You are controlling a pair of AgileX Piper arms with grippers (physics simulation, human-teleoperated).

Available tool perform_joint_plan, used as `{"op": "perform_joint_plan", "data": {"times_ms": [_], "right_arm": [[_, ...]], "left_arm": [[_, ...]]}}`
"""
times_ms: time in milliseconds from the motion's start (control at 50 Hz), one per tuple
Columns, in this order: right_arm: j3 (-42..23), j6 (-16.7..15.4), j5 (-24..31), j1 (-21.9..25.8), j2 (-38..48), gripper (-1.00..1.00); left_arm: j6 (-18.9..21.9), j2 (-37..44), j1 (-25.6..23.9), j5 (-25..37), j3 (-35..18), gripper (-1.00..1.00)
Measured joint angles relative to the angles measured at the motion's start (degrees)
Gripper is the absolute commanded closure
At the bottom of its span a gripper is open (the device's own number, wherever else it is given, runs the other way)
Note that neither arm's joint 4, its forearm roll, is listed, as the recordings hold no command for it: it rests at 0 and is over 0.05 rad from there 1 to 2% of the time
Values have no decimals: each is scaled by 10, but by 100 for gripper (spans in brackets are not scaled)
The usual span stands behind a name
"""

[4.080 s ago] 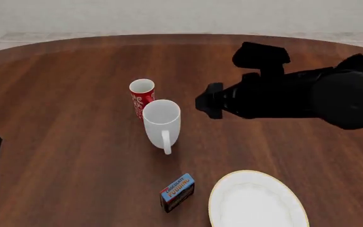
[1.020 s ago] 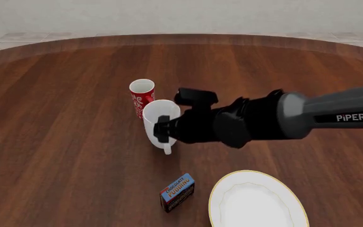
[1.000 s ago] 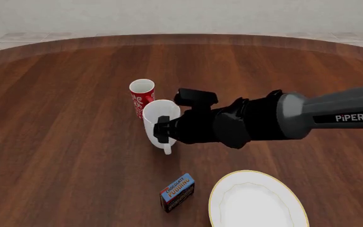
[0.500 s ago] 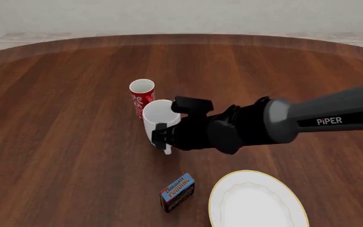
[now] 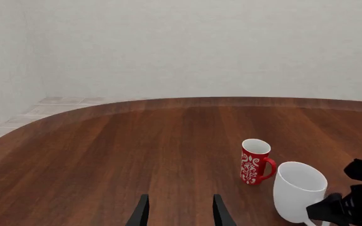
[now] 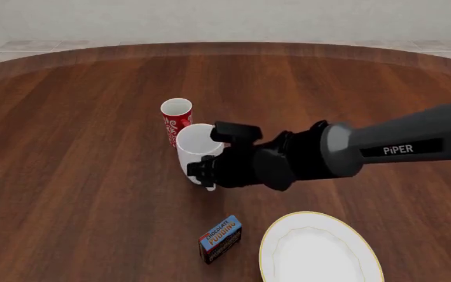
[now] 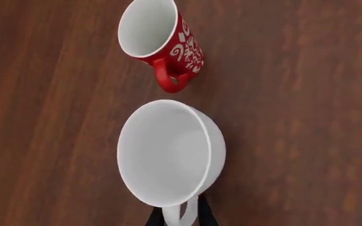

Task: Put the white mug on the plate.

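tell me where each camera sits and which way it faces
Front view: above and behind the arms, facing forward and down on the table, plate, right gripper.
Left wrist: low, facing across the table; left gripper open.
Right wrist: over the white mug, fingers straddling its handle.
All three show the white mug and the red mug.

This looks like a made-up computer room: a smooth round brown table (image 6: pixel 92 147), plain pale walls (image 5: pixel 200 47) and a tiled floor (image 5: pixel 36 110).
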Motion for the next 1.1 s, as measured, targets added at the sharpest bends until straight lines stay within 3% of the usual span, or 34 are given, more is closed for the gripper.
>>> {"op": "perform_joint_plan", "data": {"times_ms": [500, 1100], "right_arm": [[-16, -27, 50, -3, -43, 100], [40, -53, 132, -14, -214, 100]], "left_arm": [[0, 0, 0, 0, 0, -100], [0, 0, 0, 0, 0, -100]]}}
